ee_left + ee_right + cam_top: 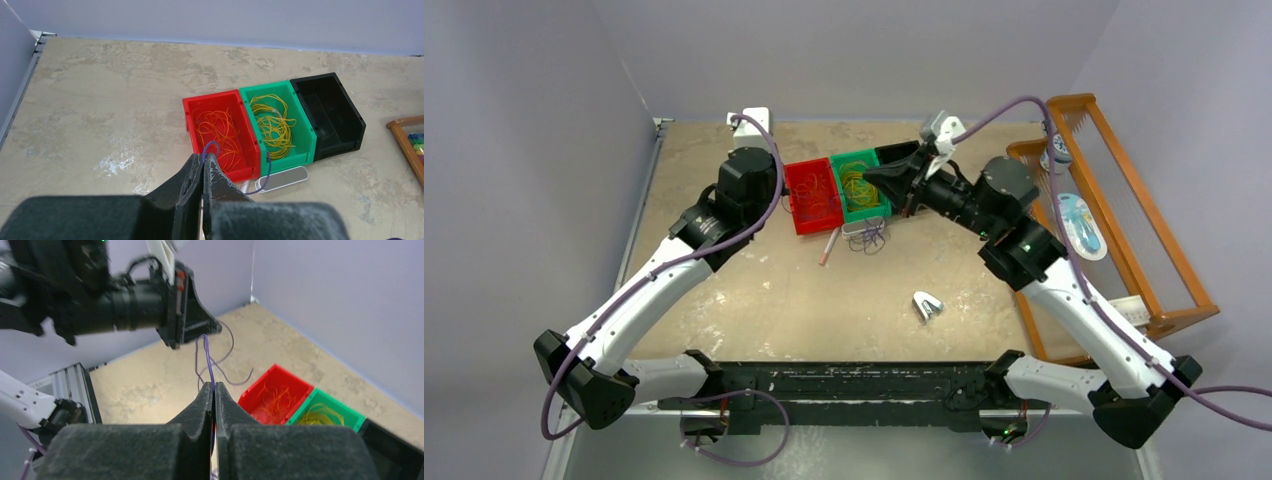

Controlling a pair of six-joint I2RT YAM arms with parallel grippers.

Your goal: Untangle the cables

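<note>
A dark purple cable [207,357] hangs slack between both grippers. My left gripper [204,157] is shut on a small loop of it, raised above the near end of the red bin [250,165]. It also shows in the right wrist view, where the left gripper [200,332] hangs high at the upper left. My right gripper [213,386] is shut on the same strand higher up, over the green bin [870,210]. The remaining purple tangle [869,238] hangs in the air in front of the bins. Orange cables [220,132] fill the red bin; yellow cables [272,125] fill the green one.
A black bin [350,117] stands right of the green one. A white flat bar [287,178] lies before the bins, a thin red-and-white stick [828,247] beside it, and a small white clip [927,305] nearer the arms. A wooden rack [1169,260] holding items lines the right side.
</note>
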